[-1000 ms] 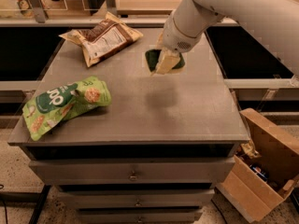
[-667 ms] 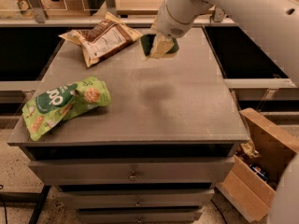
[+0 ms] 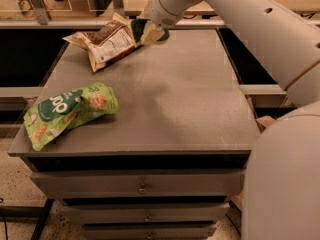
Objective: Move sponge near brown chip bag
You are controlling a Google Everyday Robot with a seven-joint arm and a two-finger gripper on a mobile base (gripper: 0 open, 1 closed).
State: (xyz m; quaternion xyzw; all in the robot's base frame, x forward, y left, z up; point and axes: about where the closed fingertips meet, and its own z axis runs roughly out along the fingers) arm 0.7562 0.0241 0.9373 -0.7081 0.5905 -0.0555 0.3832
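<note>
Evidently ready to release: the gripper [image 3: 148,29] hangs at the far edge, fingers apparently loosening on the sponge [image 3: 155,34], just beside the brown bag [image 3: 106,42] above the worktop [image 3: 175,99].

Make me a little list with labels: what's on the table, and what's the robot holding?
tool: at the far end of the table, loosening on the sponge
sponge: held in the tool, right beside the brown chip bag
brown chip bag: lying at the table's far left
green snack bag: lying near the front left edge
table: grey top, drawers below
</note>
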